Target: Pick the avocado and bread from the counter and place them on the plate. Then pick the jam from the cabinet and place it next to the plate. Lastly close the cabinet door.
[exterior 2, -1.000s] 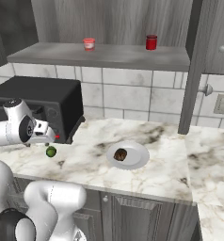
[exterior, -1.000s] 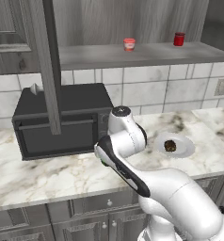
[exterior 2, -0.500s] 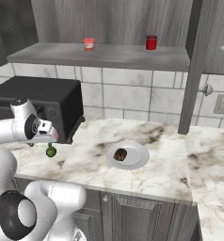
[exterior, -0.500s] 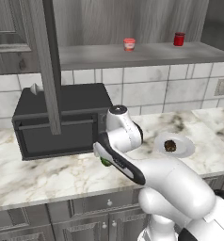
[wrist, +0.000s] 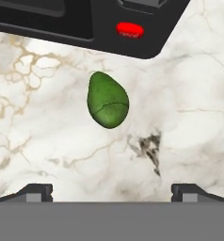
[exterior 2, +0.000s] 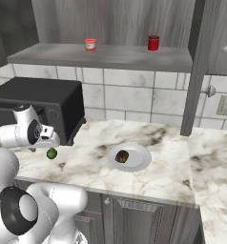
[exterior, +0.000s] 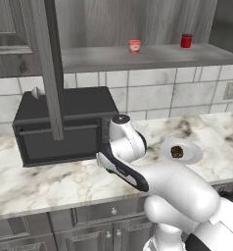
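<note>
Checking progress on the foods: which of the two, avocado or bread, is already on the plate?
The bread, the dark brown lump, sits on the white plate. The green avocado lies on the marble counter by the microwave.

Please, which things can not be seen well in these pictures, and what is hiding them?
- Avocado: in the left base view the arm covers nearly all of it.
- Gripper: in the hand view the bottom edge cuts off all but the fingertips.
- Jam and the darker red jar: too small in both base views to read any label.
- Bread on the plate: too small to show texture.
</note>
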